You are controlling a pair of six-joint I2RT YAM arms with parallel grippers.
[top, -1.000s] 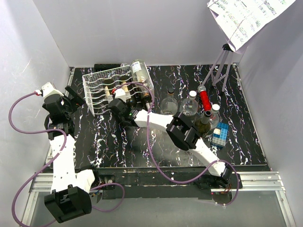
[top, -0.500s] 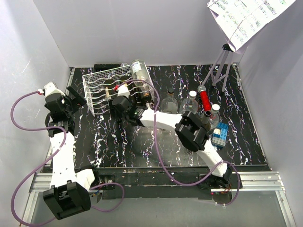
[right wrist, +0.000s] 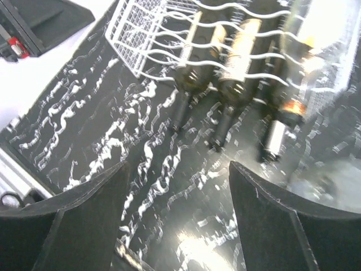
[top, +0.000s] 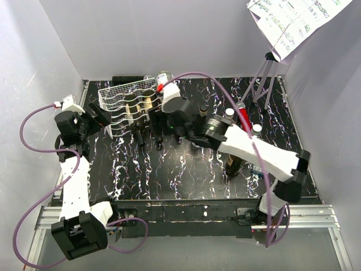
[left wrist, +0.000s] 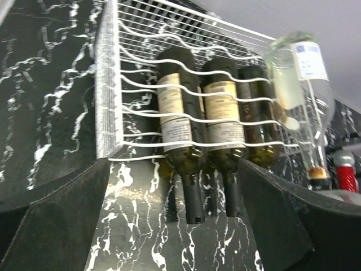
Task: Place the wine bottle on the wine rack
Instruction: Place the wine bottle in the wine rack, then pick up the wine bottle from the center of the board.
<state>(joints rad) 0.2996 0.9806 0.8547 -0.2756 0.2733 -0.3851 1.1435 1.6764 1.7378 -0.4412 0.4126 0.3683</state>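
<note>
Fingers [right wrist: 73, 226] spread — right gripper [right wrist: 177, 169] faces wine rack [right wrist: 144, 39].

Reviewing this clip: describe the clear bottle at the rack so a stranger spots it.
At the back left of the table stands the white wire wine rack. Three dark bottles lie side by side in it, and the clear bottle sits at the row's right end. It alone is see-through glass with a white label.
</note>
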